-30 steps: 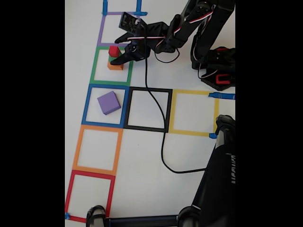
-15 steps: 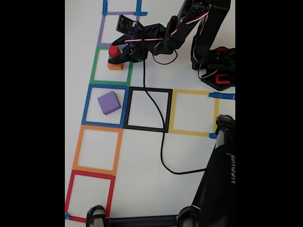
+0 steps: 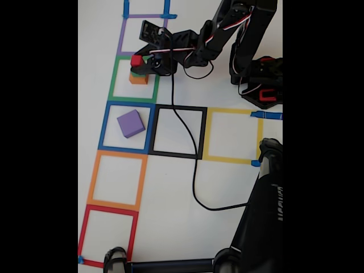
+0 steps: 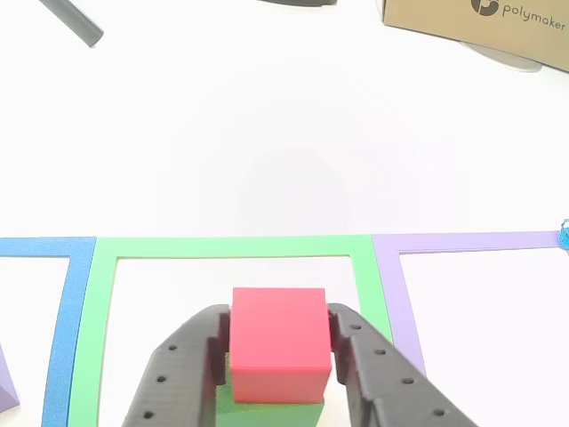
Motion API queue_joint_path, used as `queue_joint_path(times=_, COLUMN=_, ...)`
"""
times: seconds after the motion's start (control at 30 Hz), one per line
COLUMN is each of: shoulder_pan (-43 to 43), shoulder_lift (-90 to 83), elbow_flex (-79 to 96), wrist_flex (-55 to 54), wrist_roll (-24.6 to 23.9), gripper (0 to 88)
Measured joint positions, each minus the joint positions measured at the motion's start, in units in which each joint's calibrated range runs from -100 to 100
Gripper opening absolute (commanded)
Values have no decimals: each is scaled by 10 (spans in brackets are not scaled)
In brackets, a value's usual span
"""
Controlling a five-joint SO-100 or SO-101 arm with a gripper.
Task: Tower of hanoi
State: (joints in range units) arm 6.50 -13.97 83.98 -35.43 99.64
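In the fixed view the red cube (image 3: pixel 136 60) tops a small stack inside the green tape square (image 3: pixel 115 85), with the orange cube (image 3: pixel 138 79) at the bottom. My gripper (image 3: pixel 139 62) reaches in from the right and is shut on the red cube. The other view shows the red cube (image 4: pixel 278 342) squeezed between both black fingers (image 4: pixel 191 365), with the green cube (image 4: pixel 267 415) right under it; I cannot tell whether they touch. My gripper (image 4: pixel 278 317) covers most of the green cube in the fixed view. The purple cube (image 3: pixel 131 123) lies alone in the blue tape square.
Tape squares run down the left: purple (image 3: pixel 121 35), green, blue (image 3: pixel 104 126), orange (image 3: pixel 92 176), red (image 3: pixel 83 233); black (image 3: pixel 203 132) and yellow (image 3: pixel 259 136) lie to the right. A black cable (image 3: pixel 182 119) crosses the black square. Arm base (image 3: pixel 260 85) upper right, dark stand (image 3: pixel 261 216) lower right. Cardboard box (image 4: pixel 480 18).
The gripper has shut on the red cube but has not risen yet. The orange and purple cubes have not moved.
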Motion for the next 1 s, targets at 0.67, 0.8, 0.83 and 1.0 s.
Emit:
queue_joint_path(times=0.67, shoulder_pan=-16, shoulder_lift=-75, elbow_flex=-17, wrist_flex=75, wrist_roll=0, gripper=42)
queue_joint_path(times=0.8, shoulder_pan=-25, shoulder_lift=-147, elbow_flex=-62, wrist_flex=198, wrist_roll=0, gripper=41)
queue_joint_path(times=0.83, shoulder_pan=-28, shoulder_lift=-166, elbow_flex=-79, wrist_flex=237, wrist_roll=0, gripper=41)
queue_joint_path(times=1.0, shoulder_pan=-46, shoulder_lift=-259, elbow_flex=-204, wrist_flex=500, wrist_roll=4, gripper=41)
